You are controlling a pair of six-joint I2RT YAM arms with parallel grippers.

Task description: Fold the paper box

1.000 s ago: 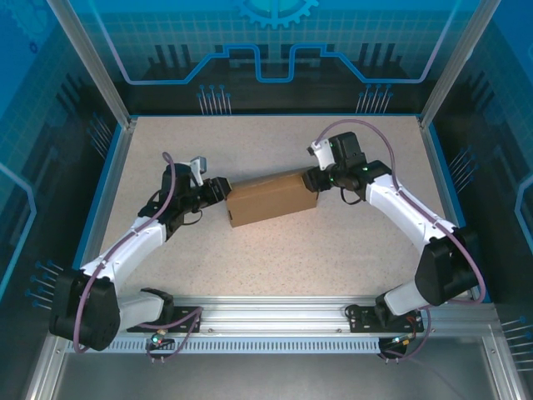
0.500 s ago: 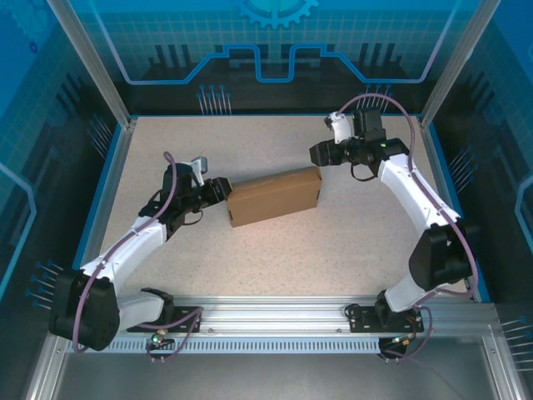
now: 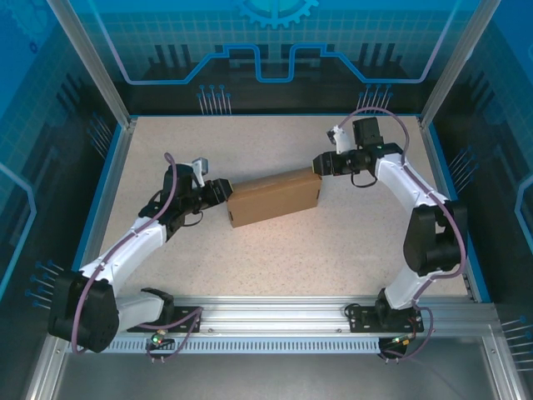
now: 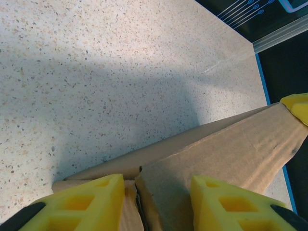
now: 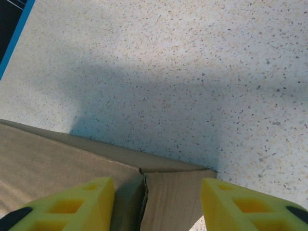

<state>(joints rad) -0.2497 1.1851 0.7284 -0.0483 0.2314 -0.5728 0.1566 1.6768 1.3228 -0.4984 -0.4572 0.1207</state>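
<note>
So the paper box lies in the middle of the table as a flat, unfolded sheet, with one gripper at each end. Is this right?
No: the paper box is not a flat sheet; the top external view shows it folded into a closed block. Otherwise yes: it lies central on the table, left gripper at one end, right gripper at the other.

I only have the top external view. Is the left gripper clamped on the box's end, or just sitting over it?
Observer: From the left wrist view, the left gripper has its jaws apart, straddling a seam at the end of the paper box; I see no clamp.
Operator: And the right one?
Observer: From the right wrist view, the right gripper is open too, over the corner where an end flap meets the top panel.
</note>
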